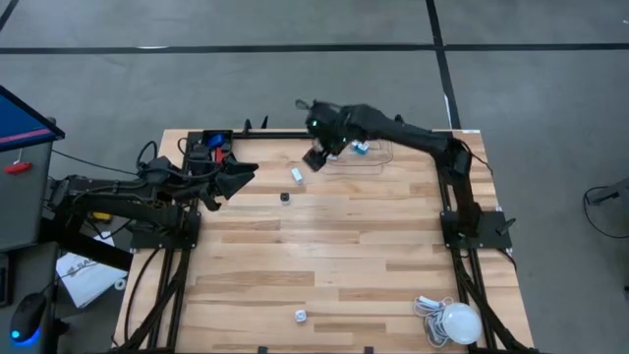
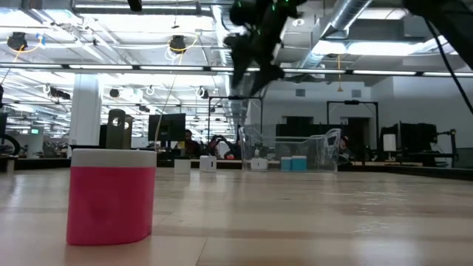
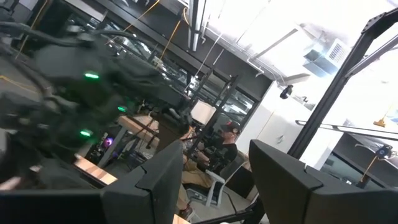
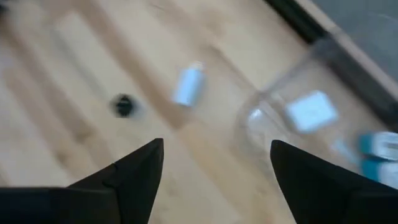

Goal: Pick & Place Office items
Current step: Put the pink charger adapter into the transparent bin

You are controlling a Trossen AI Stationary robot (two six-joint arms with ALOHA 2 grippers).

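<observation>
A small white piece point(image 1: 296, 174) and a small black piece point(image 1: 285, 197) lie on the wooden table toward its far side; both show in the right wrist view, the white piece point(image 4: 188, 84) and the black piece point(image 4: 123, 106). A clear container point(image 1: 362, 153) beside them holds white and blue pieces point(image 4: 311, 111). My right gripper point(image 1: 316, 157) hovers open and empty above the table, between the container and the white piece. My left gripper point(image 1: 241, 177) is open and empty at the far left, pointing toward the table's right. Another small piece point(image 1: 301, 315) stands near the front edge.
A black tray point(image 1: 211, 147) with blue and red things sits at the far left corner. A big white bulb with coiled cable point(image 1: 454, 322) lies at the front right corner. A pink cylinder with a white top point(image 2: 111, 196) stands close to the low camera. A person point(image 3: 227, 146) sits in the room behind.
</observation>
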